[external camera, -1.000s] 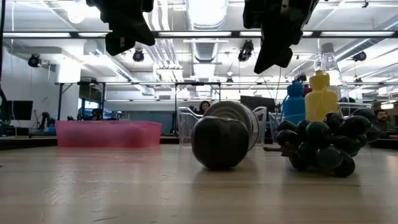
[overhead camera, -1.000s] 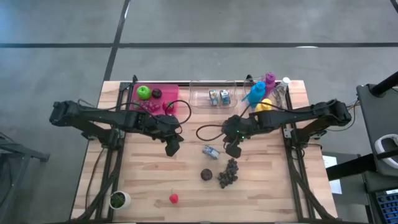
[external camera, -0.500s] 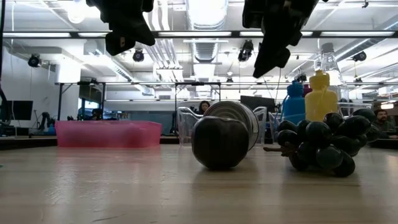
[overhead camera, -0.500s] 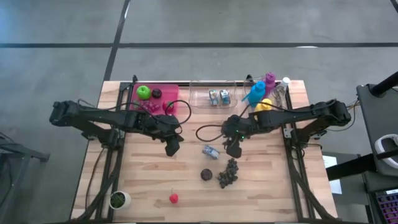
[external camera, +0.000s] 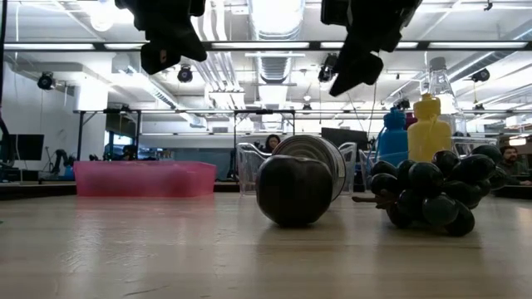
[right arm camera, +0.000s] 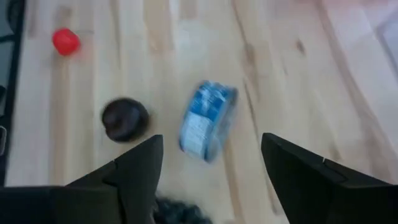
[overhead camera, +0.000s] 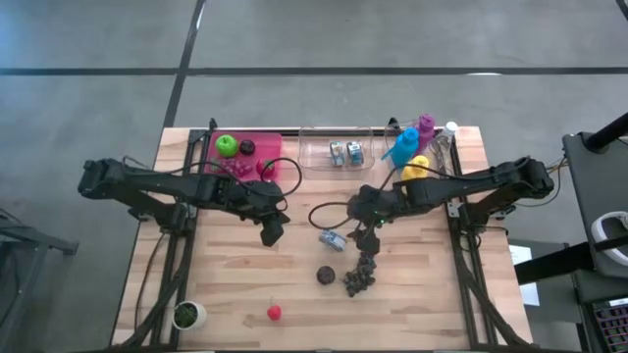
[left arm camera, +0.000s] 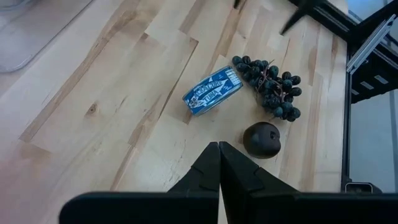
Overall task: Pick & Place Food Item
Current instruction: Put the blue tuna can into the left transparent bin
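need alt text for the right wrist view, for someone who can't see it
The right end effector, fingers spread open, hangs above a blue tuna can lying on its side on the light wooden table. A dark round fruit sits beside the can, a small red fruit lies farther off, and the edge of a dark grape bunch shows between the fingers.

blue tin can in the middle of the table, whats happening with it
The right gripper hangs over the blue-labelled tin can, jaws open and empty, the can lying on its side on the wooden table. A dark plum and a bunch of dark grapes lie beside it. The left gripper waits nearby above the table, jaws shut, holding nothing.
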Available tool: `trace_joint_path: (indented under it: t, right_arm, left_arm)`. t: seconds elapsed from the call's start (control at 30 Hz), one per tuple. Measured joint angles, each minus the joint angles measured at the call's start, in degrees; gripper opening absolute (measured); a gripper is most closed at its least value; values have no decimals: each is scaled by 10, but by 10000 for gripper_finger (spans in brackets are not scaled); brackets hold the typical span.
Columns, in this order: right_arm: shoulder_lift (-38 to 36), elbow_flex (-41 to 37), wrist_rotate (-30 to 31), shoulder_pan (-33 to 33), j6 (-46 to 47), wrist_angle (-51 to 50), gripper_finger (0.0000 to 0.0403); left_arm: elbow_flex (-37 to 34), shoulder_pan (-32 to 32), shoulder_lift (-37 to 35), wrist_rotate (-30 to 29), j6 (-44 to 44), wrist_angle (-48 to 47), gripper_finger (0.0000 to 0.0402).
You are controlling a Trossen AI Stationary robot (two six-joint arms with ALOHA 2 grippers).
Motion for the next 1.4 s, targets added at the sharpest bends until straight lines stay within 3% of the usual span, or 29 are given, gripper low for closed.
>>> trace_joint_path:
  t: [0.17, 0.57, 0.93, 1.4]
  right_arm:
    - [29, 2, 1, 23, 3, 46, 263]
    - [151, 73, 8, 25, 6, 29, 240]
    - [165, 124, 60, 23, 35, -49, 238]
    - [209, 124, 42, 23, 75, -37, 246]
  left_arm:
    - [0, 0, 0, 0, 0, -23, 3]
    - [0, 0, 0, 0, 3, -57, 3]
    - [0, 0, 0, 0, 3, -58, 3]
    - [0, 0, 0, 0, 3, -58, 3]
